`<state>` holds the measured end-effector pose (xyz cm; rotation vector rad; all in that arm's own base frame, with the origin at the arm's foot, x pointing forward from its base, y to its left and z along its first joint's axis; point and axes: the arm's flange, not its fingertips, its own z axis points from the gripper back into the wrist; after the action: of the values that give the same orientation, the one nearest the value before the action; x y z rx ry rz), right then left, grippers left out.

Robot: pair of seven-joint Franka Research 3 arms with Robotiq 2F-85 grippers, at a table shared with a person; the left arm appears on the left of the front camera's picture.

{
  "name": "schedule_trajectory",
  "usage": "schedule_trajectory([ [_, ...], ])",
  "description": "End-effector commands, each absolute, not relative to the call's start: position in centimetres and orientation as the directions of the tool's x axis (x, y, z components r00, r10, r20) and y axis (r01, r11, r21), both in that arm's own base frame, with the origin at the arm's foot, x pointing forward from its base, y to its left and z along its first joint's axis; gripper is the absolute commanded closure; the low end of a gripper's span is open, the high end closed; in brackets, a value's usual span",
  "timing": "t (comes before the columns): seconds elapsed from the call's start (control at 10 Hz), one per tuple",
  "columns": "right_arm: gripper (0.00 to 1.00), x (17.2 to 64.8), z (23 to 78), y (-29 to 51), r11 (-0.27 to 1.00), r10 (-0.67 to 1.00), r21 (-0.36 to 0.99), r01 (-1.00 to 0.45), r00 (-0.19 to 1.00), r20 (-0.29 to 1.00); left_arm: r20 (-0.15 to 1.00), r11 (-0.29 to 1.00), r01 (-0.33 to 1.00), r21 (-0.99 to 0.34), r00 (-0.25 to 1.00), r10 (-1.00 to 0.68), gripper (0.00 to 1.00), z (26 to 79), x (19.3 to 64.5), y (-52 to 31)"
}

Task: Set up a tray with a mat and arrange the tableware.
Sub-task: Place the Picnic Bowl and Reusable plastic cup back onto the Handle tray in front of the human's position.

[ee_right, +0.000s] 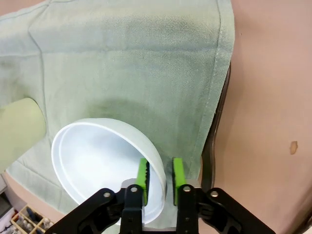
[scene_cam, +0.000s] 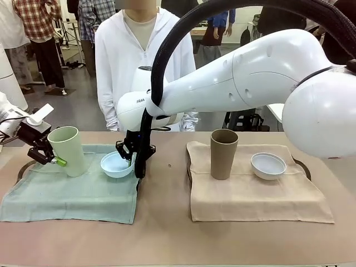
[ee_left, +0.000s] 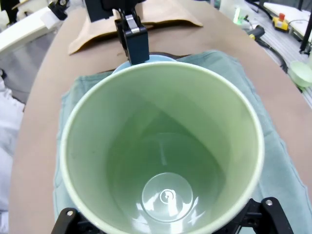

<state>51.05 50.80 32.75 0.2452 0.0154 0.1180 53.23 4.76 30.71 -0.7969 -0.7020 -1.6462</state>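
Upright near the far left corner of the green mat [scene_cam: 67,194]: pale green tumbler [scene_cam: 68,150], mouth up. Just beside it, toward the mat's far right corner: light blue bowl [scene_cam: 115,165], resting on the cloth. Astride the bowl's rim: right gripper [ee_right: 160,175], one green pad inside the wall, the other outside with a sliver of gap, so released rather than clamped. Around the tumbler's lower part: left gripper [scene_cam: 55,160], fingers on either side; gripping or merely flanking, impossible to tell. On the beige mat [scene_cam: 250,197], toward its far edge: brown tumbler [scene_cam: 223,154] upright, whitish bowl [scene_cam: 268,165] near it. Under each mat, a dark tray rim [ee_right: 214,141]. Beyond the table [scene_cam: 167,233]: a person [scene_cam: 139,55] in white, standing.
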Motion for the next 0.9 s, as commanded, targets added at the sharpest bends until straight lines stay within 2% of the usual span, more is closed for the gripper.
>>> schedule_trajectory([
  [0.0,0.0,51.0,33.1,50.6,0.963,0.122,0.24,-0.125,0.992,0.028,0.779,-0.227,0.972,0.053,-0.183,-0.6,0.0,30.4,53.1,4.9],
  [0.2,0.0,50.5,34.3,50.0,0.963,0.106,0.244,-0.114,0.993,0.048,0.768,-0.22,0.975,0.035,-0.167,-0.618,0.0,30.3,53.1,5.7],
  [0.3,0.41,50.1,35.1,49.7,0.963,0.1,0.244,-0.114,0.993,0.068,0.763,-0.218,0.976,0.032,-0.164,-0.625,0.0,30.3,53.1,6.1],
  [0.6,0.11,48.9,37.6,48.2,0.968,0.091,0.225,-0.114,0.99,0.109,0.75,-0.205,0.979,0.007,-0.141,-0.646,0.0,31.5,52.3,7.6],
  [0.8,0.11,47.2,39.4,47.2,0.977,0.1,0.176,-0.12,0.988,0.118,0.712,-0.191,0.982,-0.012,-0.126,-0.691,0.0,34.6,51.0,8.9],
])
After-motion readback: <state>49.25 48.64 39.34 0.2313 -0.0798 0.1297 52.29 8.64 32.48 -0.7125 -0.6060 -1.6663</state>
